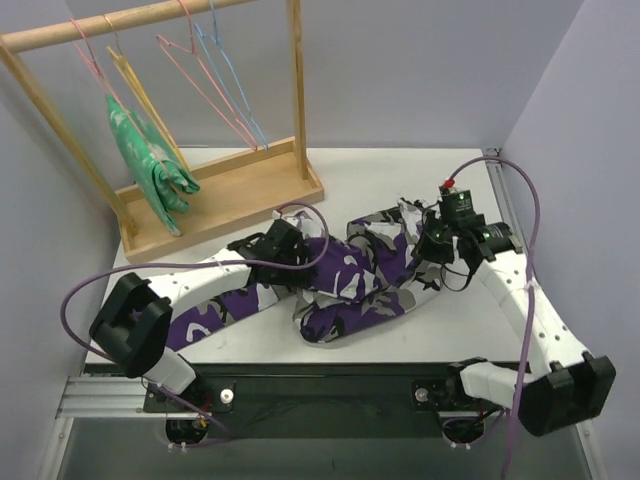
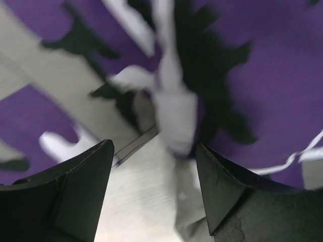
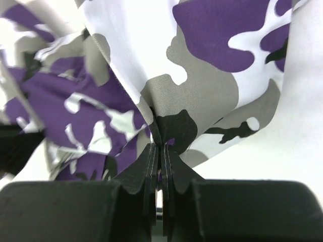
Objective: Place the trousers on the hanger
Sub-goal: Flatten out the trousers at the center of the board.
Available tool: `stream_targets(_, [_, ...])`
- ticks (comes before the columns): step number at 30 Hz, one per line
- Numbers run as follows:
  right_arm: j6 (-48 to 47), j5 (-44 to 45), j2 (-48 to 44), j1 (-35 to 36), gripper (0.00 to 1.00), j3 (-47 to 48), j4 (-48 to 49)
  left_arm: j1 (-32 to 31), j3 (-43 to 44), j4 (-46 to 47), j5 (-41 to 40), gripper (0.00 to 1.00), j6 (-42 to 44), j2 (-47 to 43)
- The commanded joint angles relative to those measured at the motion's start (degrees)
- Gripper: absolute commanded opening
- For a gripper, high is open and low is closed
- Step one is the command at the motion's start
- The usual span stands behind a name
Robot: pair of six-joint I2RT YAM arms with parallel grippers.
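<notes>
On the white table (image 1: 400, 185), my right gripper (image 3: 160, 147) pinched the purple camouflage cloth trousers (image 1: 355, 285), presumably for lifting; my left gripper (image 2: 154, 147) hovered spread.

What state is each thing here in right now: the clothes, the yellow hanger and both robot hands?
trousers, crumpled on the table, not hung
yellow hanger, hanging on the rail, without trousers
left hand, open over the trousers
right hand, shut on a trousers fold
green garment, hanging under the rail
</notes>
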Motion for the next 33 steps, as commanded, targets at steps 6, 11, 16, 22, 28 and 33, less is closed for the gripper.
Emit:
stream_targets(6, [5.49,-7.62,-13.15,4.29,0.00,2.37,-5.56,-1.83,23.38,11.99,10.29,0.77,0.22,22.90])
stream_targets(11, [9.18,-4.46,-16.67,11.77,0.00,-0.09,-6.61,-3.06,39.83,9.90,10.48,0.77,1.61,35.46])
stream_targets(16, [11.65,-2.35,-17.73,19.41,0.00,-2.90,-5.30,-3.50,57.92,7.17,13.37,0.77,3.90,42.43])
stream_targets(22, [10.78,-1.55,-13.26,28.21,0.00,-2.39,-1.00,1.84,54.47,3.04,11.00,0.77,4.61,34.64])
stream_targets(28, [3.49,-5.59,-0.26,37.52,0.00,5.25,2.52,10.63,31.09,5.59,8.80,0.79,5.84,10.74])
stream_targets(33, [-2.84,-7.70,14.15,45.78,0.00,16.41,2.44,20.92,18.53,-0.03,6.96,0.82,7.50,-8.69])
